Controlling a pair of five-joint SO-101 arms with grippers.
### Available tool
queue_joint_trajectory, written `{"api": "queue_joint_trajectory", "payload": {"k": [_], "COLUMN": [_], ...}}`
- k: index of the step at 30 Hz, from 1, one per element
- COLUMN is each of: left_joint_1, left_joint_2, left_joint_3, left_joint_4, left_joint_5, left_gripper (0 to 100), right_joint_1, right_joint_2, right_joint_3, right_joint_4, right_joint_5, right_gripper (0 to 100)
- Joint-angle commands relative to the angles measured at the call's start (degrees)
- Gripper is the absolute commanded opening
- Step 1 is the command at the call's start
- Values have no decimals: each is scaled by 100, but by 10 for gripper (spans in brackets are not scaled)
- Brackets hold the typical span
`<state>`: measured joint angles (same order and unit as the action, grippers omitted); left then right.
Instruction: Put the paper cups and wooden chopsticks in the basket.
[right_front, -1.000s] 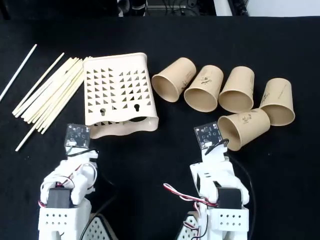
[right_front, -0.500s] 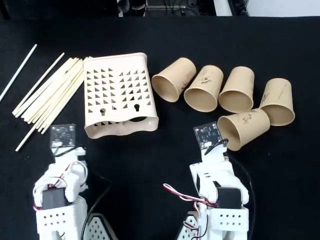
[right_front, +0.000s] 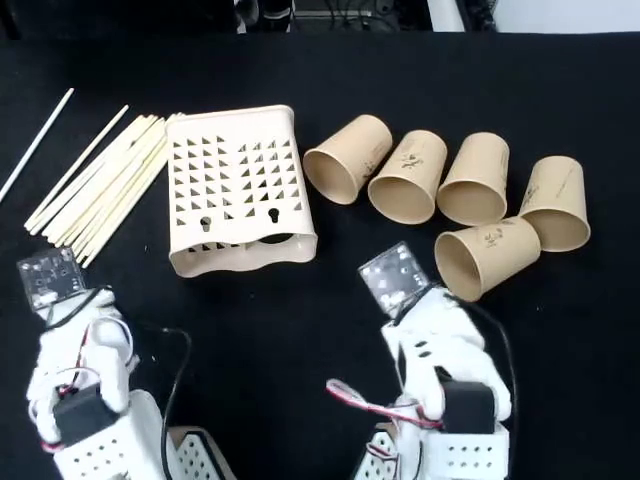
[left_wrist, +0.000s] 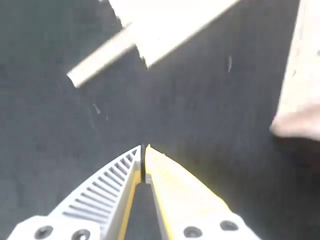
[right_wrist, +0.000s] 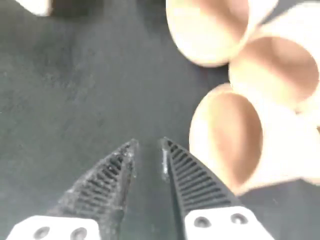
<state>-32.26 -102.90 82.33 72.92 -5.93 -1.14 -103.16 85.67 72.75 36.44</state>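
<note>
- High view is showing a black table (right_front: 560, 90) stretching under everything.
- The white perforated basket (right_front: 238, 185) is lying on its side at the middle, with its wavy rim facing the arms.
- Five paper cups (right_front: 412, 175) are lying on their sides to the basket's right: four in a row, and the fifth cup (right_front: 487, 255) is sitting nearer the arms.
- The wooden chopsticks (right_front: 100, 195) are lying bundled just left of the basket, one stick (right_front: 38, 142) resting apart.
- The right gripper (right_wrist: 148, 145) is hovering over bare cloth beside the fifth cup's mouth, its fingers slightly parted and empty.
- The left gripper (left_wrist: 144, 150) is hanging near the chopstick ends, fingers pressed together, holding nothing.
</note>
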Motion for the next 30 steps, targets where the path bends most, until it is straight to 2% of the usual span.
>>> {"api": "queue_joint_trajectory", "payload": {"k": [1,4,6,11,14,23,30], "left_joint_1": [189,655,822,1112,1270,1358,1842], "left_joint_2": [-18,-18,-18,18,-9,35,35], "left_joint_3": [-558,-356,-110,901,1499,1411,778], "left_joint_4": [-281,-624,-941,-2163,-2435,-2347,-1204], "left_joint_5": [-484,-475,-378,-431,-905,-923,-607], "left_gripper": [80,216,272,286,305,312,312], "right_joint_1": [-941,-1741,-1741,-1407,-1433,-1442,-1442], "right_joint_2": [-286,-321,-321,-330,-330,-330,-321], "right_joint_3": [48,892,1033,1086,1086,1086,1086], "right_joint_4": [-246,-492,-422,-589,-598,-580,-571], "right_joint_5": [-396,-545,-343,-431,-431,-431,-431], "right_gripper": [99,99,98,97,96,96,96]}}
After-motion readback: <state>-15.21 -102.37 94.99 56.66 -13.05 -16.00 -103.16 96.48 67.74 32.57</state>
